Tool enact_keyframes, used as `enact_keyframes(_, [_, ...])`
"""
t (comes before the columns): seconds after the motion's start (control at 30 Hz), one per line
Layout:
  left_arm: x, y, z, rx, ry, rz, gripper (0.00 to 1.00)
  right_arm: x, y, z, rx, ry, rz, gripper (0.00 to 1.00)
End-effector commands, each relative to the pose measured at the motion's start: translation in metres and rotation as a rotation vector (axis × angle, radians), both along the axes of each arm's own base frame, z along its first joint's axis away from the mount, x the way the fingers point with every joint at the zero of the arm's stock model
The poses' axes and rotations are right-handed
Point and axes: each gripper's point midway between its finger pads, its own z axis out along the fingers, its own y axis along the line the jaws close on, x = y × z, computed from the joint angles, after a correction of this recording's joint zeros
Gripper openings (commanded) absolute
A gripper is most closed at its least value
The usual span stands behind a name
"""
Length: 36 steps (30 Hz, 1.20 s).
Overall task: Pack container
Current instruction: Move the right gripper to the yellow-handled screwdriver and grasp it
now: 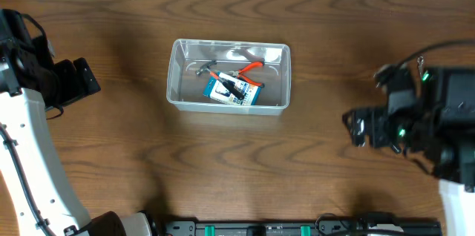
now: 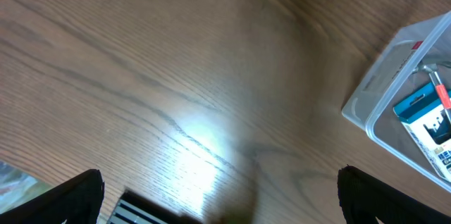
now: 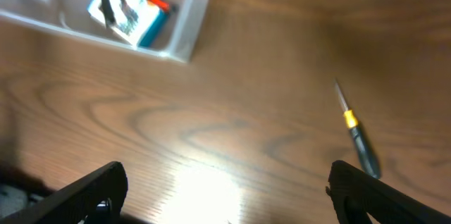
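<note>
Container (image 1: 185,80) holds a blue-and-white box (image 1: 231,91) and red-handled pliers (image 1: 249,68); left pincer (image 2: 218,185) and right pincer (image 3: 227,178) both gape empty.

A brown wood-grain bench (image 1: 312,58) carries everything. On its bare surface, in the right wrist view, a slim screwdriver (image 3: 358,134) lies flat and alone, with a thin metal shaft, a yellow band and a dark handle. It is well apart from the container (image 1: 226,108). Inside that lies a blue-and-white box (image 1: 234,90), slightly askew, with a thin black thing across its top. Orange-handled pliers (image 1: 251,67) rest just beside the box, towards the far wall. A grey metal tool (image 1: 206,68), its kind unclear, lies near the box's other end. A black rail (image 1: 297,228) with green spots runs along the bench's near edge.
</note>
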Motion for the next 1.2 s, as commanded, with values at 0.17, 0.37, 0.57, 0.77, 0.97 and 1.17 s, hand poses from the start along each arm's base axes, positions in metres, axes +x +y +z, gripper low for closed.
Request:
enact_keyframes(0.17, [-0.001,0.001,-0.002,-0.004,0.002,0.021,0.98,0.000,-0.070,-0.061,-0.306,0.068,-0.210,0.99])
enact_keyframes(0.37, [-0.001,0.001,-0.002,-0.005,0.003,0.021,0.98,0.037,-0.089,-0.050,-0.433,-0.056,-0.144,0.99])
enact_keyframes(0.57, [-0.001,0.001,-0.002,-0.005,0.003,0.020,0.98,0.044,-0.123,-0.099,-0.451,0.146,-0.061,0.98])
enact_keyframes(0.77, [-0.001,0.001,-0.002,-0.004,0.003,0.020,0.98,0.052,-0.127,-0.153,-0.321,0.280,0.047,0.90])
enact_keyframes(0.97, [-0.001,0.001,-0.002,-0.004,0.003,0.020,0.98,0.045,-0.128,-0.198,-0.285,0.443,0.085,0.90])
enact_keyframes(1.17, [-0.001,0.001,-0.002,-0.004,0.003,0.020,0.98,0.039,-0.130,-0.229,-0.272,0.549,0.103,0.91])
